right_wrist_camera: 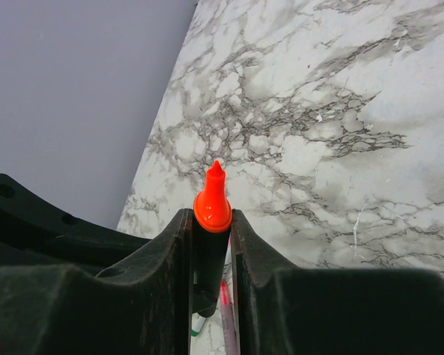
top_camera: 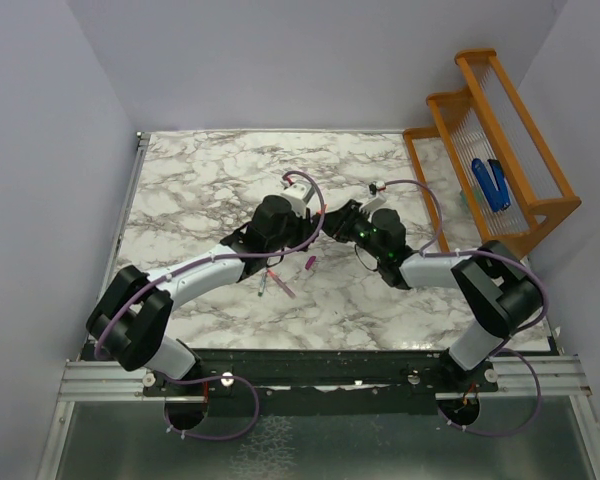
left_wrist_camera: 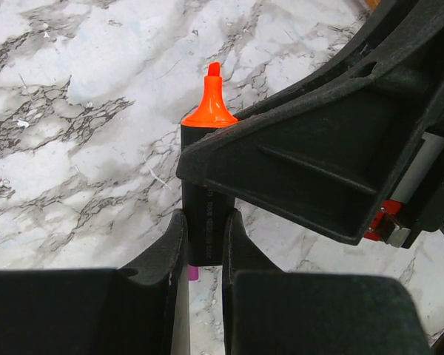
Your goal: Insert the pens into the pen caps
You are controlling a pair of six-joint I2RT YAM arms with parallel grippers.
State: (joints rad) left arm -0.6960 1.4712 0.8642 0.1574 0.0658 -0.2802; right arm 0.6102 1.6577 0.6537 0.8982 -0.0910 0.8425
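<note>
A stubby black marker (left_wrist_camera: 205,214) with an orange tip (left_wrist_camera: 210,103) hangs above the marble table, held by both arms. My left gripper (left_wrist_camera: 205,231) is shut on its lower body. My right gripper (right_wrist_camera: 211,222) has its fingers pressed on both sides just under the orange tip (right_wrist_camera: 212,198); its finger (left_wrist_camera: 311,163) crosses the left wrist view. Below on the table lie a slim pink pen (top_camera: 282,284), a whitish pen (right_wrist_camera: 197,328) and a magenta cap (top_camera: 308,263). No orange cap shows.
An orange wooden rack (top_camera: 500,140) stands at the table's back right with blue chunky objects (top_camera: 490,183) on it. Grey walls close in the table (top_camera: 200,180) on the left, back and right.
</note>
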